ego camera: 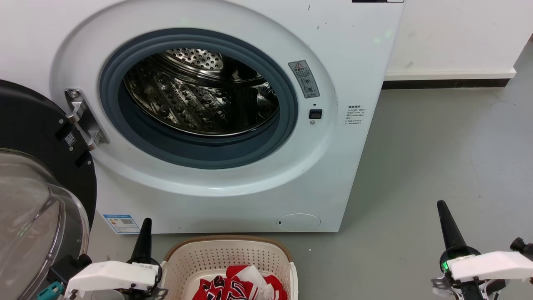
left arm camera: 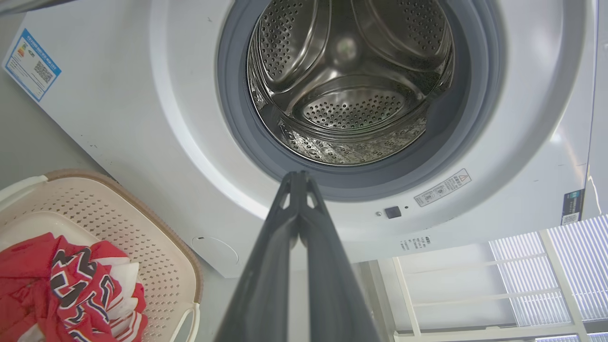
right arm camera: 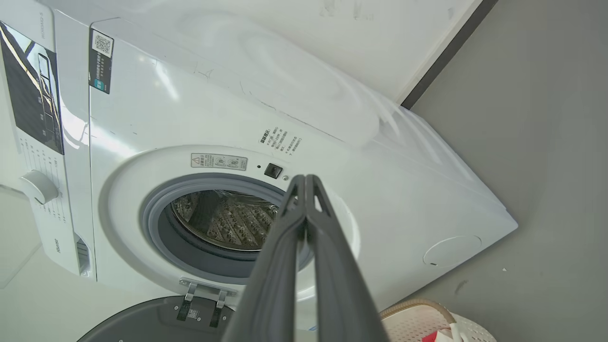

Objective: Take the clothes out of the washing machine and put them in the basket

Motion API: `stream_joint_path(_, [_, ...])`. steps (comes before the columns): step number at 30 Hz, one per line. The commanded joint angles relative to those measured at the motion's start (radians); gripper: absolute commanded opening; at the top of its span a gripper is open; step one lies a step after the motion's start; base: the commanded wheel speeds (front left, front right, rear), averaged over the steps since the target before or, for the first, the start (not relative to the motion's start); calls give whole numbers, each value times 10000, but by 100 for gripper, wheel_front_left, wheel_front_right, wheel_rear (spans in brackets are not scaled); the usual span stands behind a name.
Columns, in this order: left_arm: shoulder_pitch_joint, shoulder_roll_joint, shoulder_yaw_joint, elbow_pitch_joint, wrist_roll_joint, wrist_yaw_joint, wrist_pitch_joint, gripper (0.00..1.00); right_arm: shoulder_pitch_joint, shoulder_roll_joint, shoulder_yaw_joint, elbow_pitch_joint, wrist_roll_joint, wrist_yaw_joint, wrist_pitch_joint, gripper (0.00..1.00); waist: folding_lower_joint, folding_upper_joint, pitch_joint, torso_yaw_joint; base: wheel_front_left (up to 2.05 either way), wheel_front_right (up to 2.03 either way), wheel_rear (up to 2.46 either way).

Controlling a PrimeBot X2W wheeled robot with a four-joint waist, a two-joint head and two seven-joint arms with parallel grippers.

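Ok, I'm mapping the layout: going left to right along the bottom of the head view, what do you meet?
Open glass door → left gripper → basket with the clothes in it → right gripper.

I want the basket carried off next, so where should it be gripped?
Probably by the white side handles, one gripper coming in from each side: they stand out as loops outside the brown rim, while the basket is too wide to pinch. The left gripper sits beside one.
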Motion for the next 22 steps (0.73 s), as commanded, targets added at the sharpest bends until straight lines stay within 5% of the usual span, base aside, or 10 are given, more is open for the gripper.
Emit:
stream_joint_path(1, [-215,5,54,-30,-282,-90,61,0,-248,-56,-44,-13,290,0,66,0,0,-1,1,3,0,0,0])
stream_joint_path(22, [-550,5,226,170,-2346,-372,569,0,-543,-30,-234,288,2356,-1,600,0,0,-1,19,50,0,0,0])
